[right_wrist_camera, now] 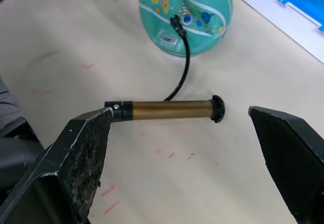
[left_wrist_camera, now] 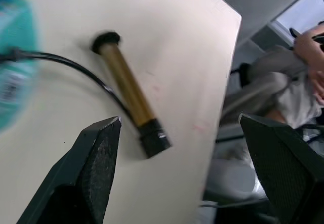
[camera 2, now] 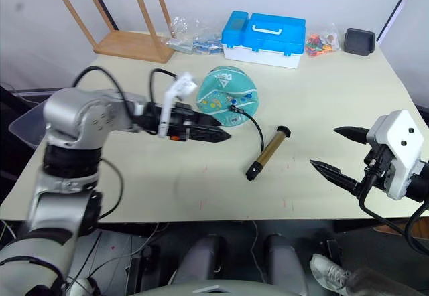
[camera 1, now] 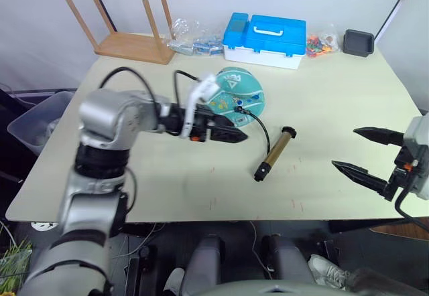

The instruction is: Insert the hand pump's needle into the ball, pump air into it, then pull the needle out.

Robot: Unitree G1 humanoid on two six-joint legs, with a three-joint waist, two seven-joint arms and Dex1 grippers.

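The teal ball [camera 1: 240, 94] lies in the middle of the table, looking flattened. The thin black hose [camera 1: 260, 123] runs from the valve on the ball's near side [right_wrist_camera: 178, 22] to the hand pump [camera 1: 276, 152], whose gold barrel lies flat on the table right of the ball. Whether the needle is inside the valve I cannot tell. My left gripper [camera 1: 240, 135] hovers open just in front of the ball's left part, with nothing between its fingers. My right gripper [camera 1: 344, 149] is open too, high over the table well to the right of the pump and pointing at it [right_wrist_camera: 167, 110].
A blue and white case [camera 1: 265, 38] stands behind the ball. An overturned wooden stool [camera 1: 131, 41] lies at the back left, with bags of small parts [camera 1: 194, 40] between them. A black tray [camera 1: 358, 42] sits at the back right. A person [left_wrist_camera: 304, 82] sits beyond the table's edge.
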